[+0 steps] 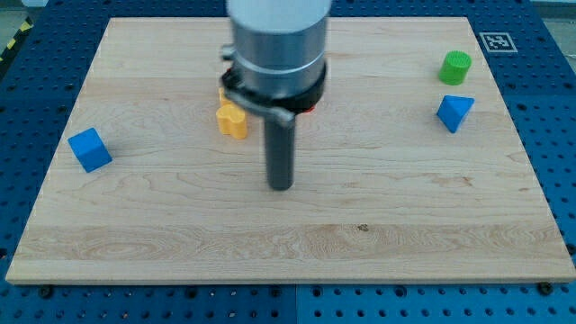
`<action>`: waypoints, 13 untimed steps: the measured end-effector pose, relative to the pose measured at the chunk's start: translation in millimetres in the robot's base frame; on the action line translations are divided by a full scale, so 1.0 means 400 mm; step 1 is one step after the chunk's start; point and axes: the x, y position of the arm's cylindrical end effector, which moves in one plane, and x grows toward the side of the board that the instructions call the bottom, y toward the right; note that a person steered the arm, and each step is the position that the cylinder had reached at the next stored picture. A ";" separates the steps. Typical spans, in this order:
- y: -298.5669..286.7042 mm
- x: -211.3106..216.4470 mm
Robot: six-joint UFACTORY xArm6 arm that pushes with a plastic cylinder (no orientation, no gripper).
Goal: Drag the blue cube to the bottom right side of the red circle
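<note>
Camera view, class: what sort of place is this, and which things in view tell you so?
Probably a robotics lab bench. A wooden board lies on a blue perforated table with a printed marker tag at its corner, and my tip stands mid-board among small blocks such as the blue cube.

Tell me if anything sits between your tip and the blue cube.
Nothing visible does. My tip is near the board's middle, and the blue cube lies far toward the view's left, with bare wood between them. The yellow block sits higher, toward the view's top, off that line.
</note>
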 end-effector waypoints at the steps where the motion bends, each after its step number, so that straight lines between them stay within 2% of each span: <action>1: -0.181 0.081; 2: -0.395 0.118; 3: -0.632 0.107; 4: -0.682 0.086; 5: -0.681 0.051; 7: -0.657 -0.151; 9: -0.250 -0.152; 10: -0.279 -0.152; 11: -0.389 -0.152; 12: -0.399 -0.133; 13: -0.258 -0.075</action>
